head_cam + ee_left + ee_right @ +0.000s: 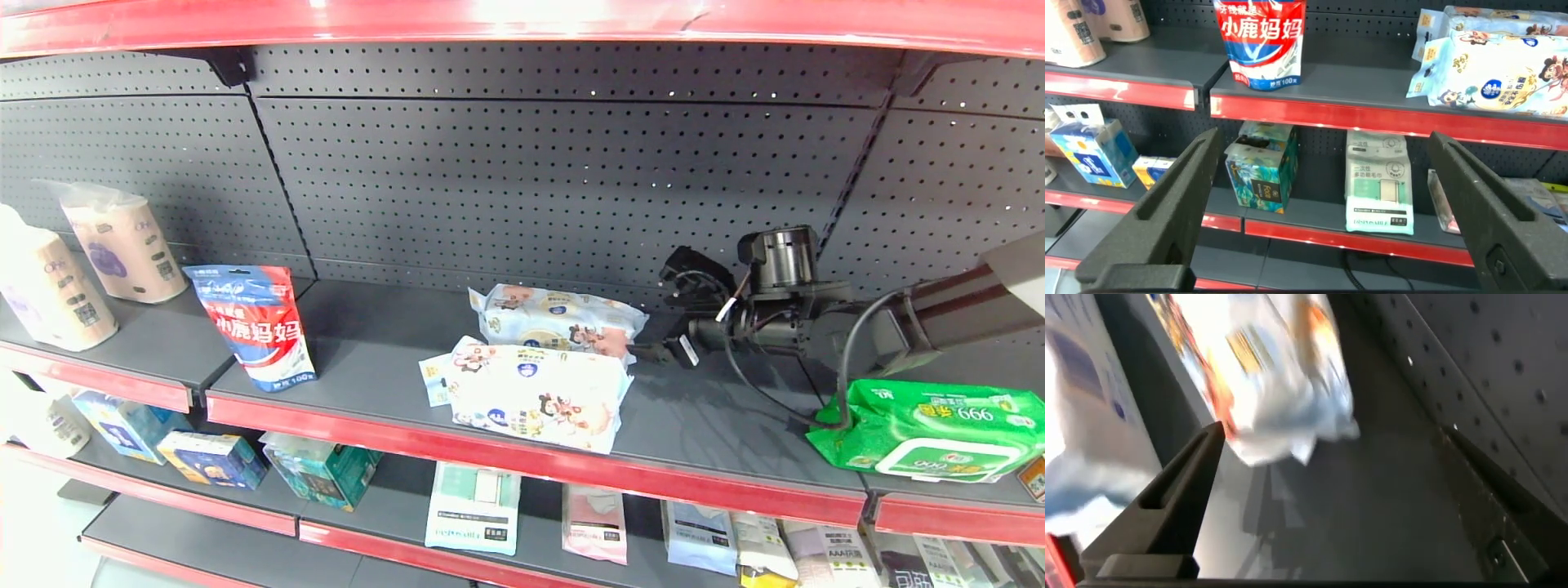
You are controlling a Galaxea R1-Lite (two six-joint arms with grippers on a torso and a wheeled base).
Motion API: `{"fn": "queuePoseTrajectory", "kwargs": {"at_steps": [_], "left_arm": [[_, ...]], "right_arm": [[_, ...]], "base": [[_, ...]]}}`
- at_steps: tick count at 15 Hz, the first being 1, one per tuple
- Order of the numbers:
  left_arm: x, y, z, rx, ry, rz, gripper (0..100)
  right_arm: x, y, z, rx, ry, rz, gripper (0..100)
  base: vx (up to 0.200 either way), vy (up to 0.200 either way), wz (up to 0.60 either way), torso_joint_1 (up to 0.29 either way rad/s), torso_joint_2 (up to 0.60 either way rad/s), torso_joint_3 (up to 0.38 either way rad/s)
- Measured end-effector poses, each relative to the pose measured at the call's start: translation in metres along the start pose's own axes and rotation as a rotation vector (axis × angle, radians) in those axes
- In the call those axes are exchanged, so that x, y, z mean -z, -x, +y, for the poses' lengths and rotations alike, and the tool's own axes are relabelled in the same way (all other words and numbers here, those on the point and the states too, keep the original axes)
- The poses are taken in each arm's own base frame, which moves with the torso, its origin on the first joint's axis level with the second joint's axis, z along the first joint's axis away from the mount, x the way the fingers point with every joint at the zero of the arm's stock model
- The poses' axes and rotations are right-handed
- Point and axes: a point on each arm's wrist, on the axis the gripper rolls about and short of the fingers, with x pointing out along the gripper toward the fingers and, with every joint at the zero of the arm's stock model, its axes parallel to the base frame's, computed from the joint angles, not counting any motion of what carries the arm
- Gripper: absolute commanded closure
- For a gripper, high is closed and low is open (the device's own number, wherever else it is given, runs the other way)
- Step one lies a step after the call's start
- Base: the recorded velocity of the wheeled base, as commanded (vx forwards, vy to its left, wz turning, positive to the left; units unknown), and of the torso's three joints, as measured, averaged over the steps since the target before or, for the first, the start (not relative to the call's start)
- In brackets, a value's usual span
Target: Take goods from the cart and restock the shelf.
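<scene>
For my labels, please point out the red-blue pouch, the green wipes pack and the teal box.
red-blue pouch (257, 327): head view, front middle.
green wipes pack (939, 416): head view, top face.
teal box (1261, 167): left wrist view, front face.

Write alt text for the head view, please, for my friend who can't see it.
The right arm's open tool sits just right of the rear wipes pack on a dark shelf; a front wipes pack lies before it. A red-and-blue pouch stands left, a green pack right.
</scene>
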Motion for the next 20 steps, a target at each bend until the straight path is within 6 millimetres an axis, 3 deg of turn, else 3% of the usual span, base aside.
{"fn": "queuePoseTrajectory", "kwargs": {"at_steps": [4, 9, 13, 17, 20], "left_arm": [[0.0, 0.0, 0.0, 0.0, 0.0, 0.0, 0], [0.0, 0.0, 0.0, 0.0, 0.0, 0.0, 0], [0.0, 0.0, 0.0, 0.0, 0.0, 0.0, 0], [0.0, 0.0, 0.0, 0.0, 0.0, 0.0, 0], [0.0, 0.0, 0.0, 0.0, 0.0, 0.0, 0]], "right_arm": [[0.012, 0.032, -0.005, 0.091, -0.071, 0.059, 0], [0.01, 0.067, -0.024, 0.285, -0.178, 0.077, 0], [0.012, 0.099, -0.025, 0.422, -0.252, 0.102, 0], [0.018, 0.154, -0.009, 0.508, -0.397, 0.049, 0], [0.035, 0.208, 0.02, 0.577, -0.44, 0.018, 0]], "base": [[0.0, 0.0, 0.0, 0.0, 0.0, 0.0], [0.0, 0.0, 0.0, 0.0, 0.0, 0.0], [0.0, 0.0, 0.0, 0.0, 0.0, 0.0], [0.0, 0.0, 0.0, 0.0, 0.0, 0.0], [0.0, 0.0, 0.0, 0.0, 0.0, 0.0]]}}
